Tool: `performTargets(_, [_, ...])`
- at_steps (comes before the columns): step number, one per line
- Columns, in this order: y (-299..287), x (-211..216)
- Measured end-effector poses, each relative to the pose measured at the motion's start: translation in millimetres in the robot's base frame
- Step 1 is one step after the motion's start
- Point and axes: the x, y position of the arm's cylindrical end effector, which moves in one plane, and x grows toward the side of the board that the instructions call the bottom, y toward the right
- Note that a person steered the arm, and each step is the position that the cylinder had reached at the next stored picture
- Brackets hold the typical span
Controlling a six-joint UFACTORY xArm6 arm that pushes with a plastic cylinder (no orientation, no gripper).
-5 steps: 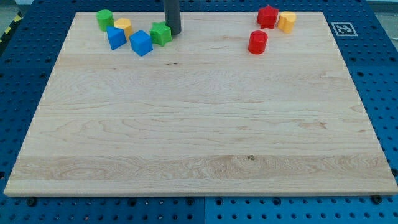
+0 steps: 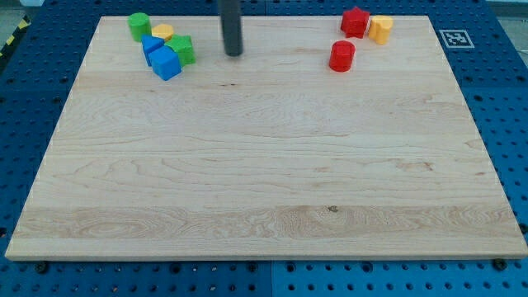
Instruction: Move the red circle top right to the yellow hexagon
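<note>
Block layout on the wooden board (image 2: 264, 190)

Red cylinder (image 2: 341, 55) lies below red star-shaped block (image 2: 355, 21), itself touching yellow heart (image 2: 380, 29) on the view's right; my tip (image 2: 234, 53) stands right of green block (image 2: 183, 49).

The view's top cuts off the rod (image 2: 231, 21); a blue block (image 2: 151, 44) is partly hidden.

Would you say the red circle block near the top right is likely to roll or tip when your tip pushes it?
The red circle stands upright on a flat end, so it probably slides rather than rolls. It looks squat, so tipping seems unlikely. Its round side may slip off my tip if struck off-centre.
</note>
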Motion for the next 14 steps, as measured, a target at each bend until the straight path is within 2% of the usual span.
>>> performTargets(2, [112.4, 61.7])
performTargets(4, [244.2, 72.9])
performTargets(7, [235.7, 31.9])
performTargets(12, [47.0, 16.1])
performTargets(14, [4.6, 4.2])
